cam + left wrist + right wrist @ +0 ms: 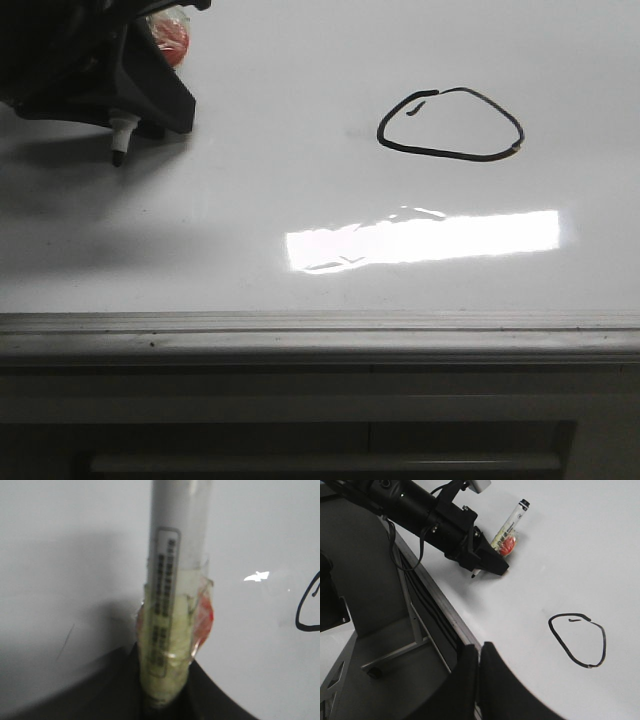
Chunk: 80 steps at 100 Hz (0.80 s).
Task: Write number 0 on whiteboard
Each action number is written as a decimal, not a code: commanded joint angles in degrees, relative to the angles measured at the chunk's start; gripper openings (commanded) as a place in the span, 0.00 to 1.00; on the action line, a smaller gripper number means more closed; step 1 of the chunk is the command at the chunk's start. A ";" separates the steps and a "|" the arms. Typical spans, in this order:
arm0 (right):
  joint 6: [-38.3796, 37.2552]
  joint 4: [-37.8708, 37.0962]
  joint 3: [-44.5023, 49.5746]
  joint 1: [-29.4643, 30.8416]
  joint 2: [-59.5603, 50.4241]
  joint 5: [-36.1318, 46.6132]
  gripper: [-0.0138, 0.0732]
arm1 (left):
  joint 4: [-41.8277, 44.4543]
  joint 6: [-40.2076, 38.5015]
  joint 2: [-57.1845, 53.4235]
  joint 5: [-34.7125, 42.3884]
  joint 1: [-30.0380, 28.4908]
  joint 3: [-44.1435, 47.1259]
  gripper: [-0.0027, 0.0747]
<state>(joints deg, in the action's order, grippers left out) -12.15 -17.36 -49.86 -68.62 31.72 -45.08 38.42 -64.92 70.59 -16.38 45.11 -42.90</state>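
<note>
The number 0 point(450, 124) is a black marker loop on the whiteboard point(300, 190), with a small tick inside its upper left. It also shows in the right wrist view point(578, 639), and part of it at the edge of the left wrist view point(305, 607). My left gripper point(140, 105) is at the far left of the board, well apart from the loop. It is shut on a white marker point(175, 580) wrapped in tape, whose black tip point(117, 155) points down at the board. My right gripper point(479, 652) is shut and empty over the board's edge rail.
The grey metal edge rail point(320, 335) runs along the board's front. A bright light reflection point(420, 238) lies below the loop. A faint grey smudge point(352, 131) sits left of it. Red tape point(172, 35) shows on the marker. A frame with cables point(415, 600) lies beside the board.
</note>
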 commanded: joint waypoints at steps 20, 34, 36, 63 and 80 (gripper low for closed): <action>-1.02 -1.63 -1.27 0.39 0.12 4.41 0.10 | 0.90 -0.50 0.73 -2.21 -0.31 -0.85 0.30; -1.35 -1.63 -1.27 0.39 0.12 4.41 0.10 | 0.90 -0.50 0.73 -2.49 -0.31 -0.85 0.38; -1.35 -1.63 -1.27 0.39 0.12 4.41 0.10 | 0.90 -0.50 0.73 -2.68 -0.31 -0.85 0.38; -1.47 -1.63 -1.27 0.39 0.12 4.41 0.10 | 1.35 -0.50 0.73 -3.50 -0.31 -0.85 0.61; -1.47 -1.63 -1.27 0.39 0.12 4.41 0.10 | 1.79 -0.50 0.73 -4.75 -0.31 -0.85 0.70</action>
<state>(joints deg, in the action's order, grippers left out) -13.38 -17.47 -49.86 -68.62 31.72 -45.08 39.23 -65.03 70.72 -14.58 45.46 -43.57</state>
